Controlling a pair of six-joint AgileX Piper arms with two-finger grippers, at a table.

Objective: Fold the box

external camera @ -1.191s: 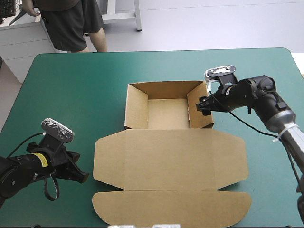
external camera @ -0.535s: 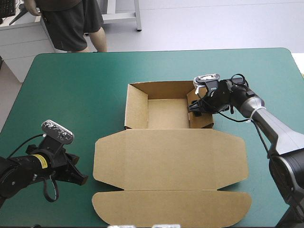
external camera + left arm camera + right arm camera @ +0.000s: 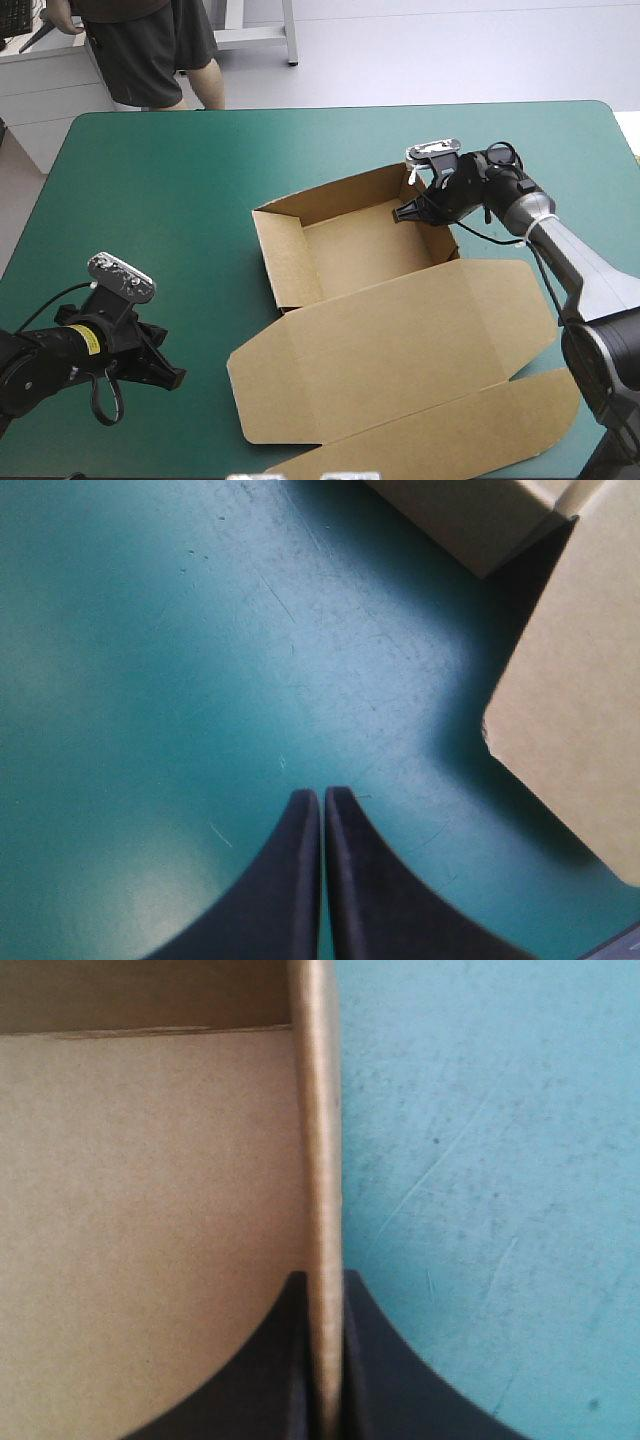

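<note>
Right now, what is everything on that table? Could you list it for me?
Box: one, brown, mid-table and askew to the table's edges; open tray with raised walls at the far side, lid flat toward the near edge.
Table cover: one, teal-green, under everything.
Left gripper: one, black fingers, shut, over bare cover beside the lid's left corner, apart from the box.
Right gripper: one, black fingers, shut on the tray's right wall.
</note>
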